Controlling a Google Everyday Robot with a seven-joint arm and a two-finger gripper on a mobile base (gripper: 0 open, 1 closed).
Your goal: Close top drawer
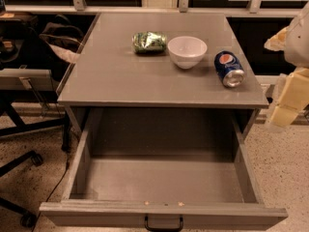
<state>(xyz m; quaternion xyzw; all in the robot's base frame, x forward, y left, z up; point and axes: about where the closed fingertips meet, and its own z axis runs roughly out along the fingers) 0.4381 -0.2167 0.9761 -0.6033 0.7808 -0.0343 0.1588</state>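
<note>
The top drawer is pulled far out of the grey cabinet, and its deep grey box is empty inside. Its flat front panel runs along the bottom of the view, with a small black loop handle at the centre. My gripper shows as pale cream parts at the right edge of the view, level with the cabinet top and to the right of the drawer. It touches neither the drawer nor the handle.
On the cabinet top lie a green soda can, a white bowl and a blue soda can on its side. An office chair base and a desk stand at the left on speckled floor.
</note>
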